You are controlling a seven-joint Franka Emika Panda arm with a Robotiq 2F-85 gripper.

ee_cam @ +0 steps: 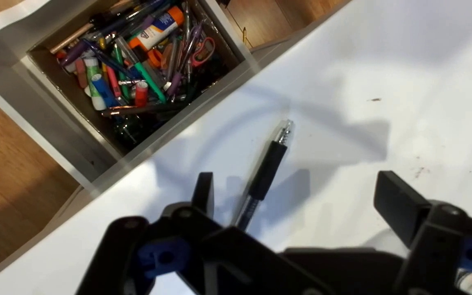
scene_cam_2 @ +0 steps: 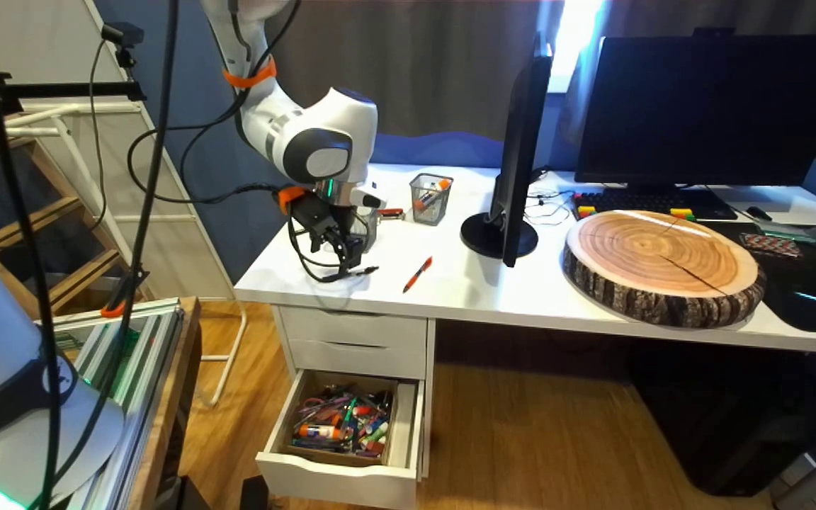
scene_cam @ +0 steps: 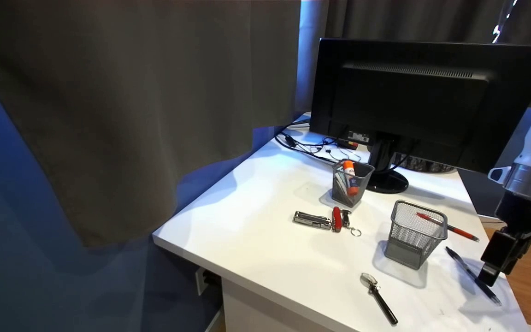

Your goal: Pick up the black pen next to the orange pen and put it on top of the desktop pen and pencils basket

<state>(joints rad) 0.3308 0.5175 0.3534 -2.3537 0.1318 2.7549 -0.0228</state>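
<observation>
A robot gripper [ee_cam: 295, 192] pointed down over a white desk [scene_cam: 256, 230], released, its two black fingers [ee_cam: 400, 205] spread well apart. In the wrist view the black pen [ee_cam: 267, 172] lay between them, nearer the finger at picture left — flat on the desk, close to the edge, its dark grip and silvery end showing, the rest hidden behind the gripper. In an exterior view one finger overlapped the pen; whether they touched could not be told.

The orange pen [scene_cam: 463, 233] also lay on the desk, near the black pen but apart from it. Near both stood the desktop pen and pencils basket [scene_cam: 406, 249] — upright, of grey wire mesh, with part of the orange pen showing behind it in an exterior view.

Farther from the gripper stood a mesh cup [scene_cam: 364, 177] holding an orange-capped glue stick [scene_cam: 350, 174]. A silvery multi-tool [scene_cam: 312, 220] lay near it, just beside a red pocket knife [scene_cam: 337, 219] with a key ring [scene_cam: 356, 235], and a black-handled magnifier [scene_cam: 383, 305] lay nearer that camera. A black monitor [scene_cam: 413, 97] stood behind them.

An exterior view also showed the white robot arm [scene_cam_2: 326, 142], a second monitor [scene_cam_2: 720, 110], a round slab [scene_cam_2: 663, 258] with bark-like sides on the desk, and a pulled-out drawer [scene_cam_2: 341, 485] below with a box [scene_cam_2: 333, 457] full of pens and markers [ee_cam: 146, 73].
</observation>
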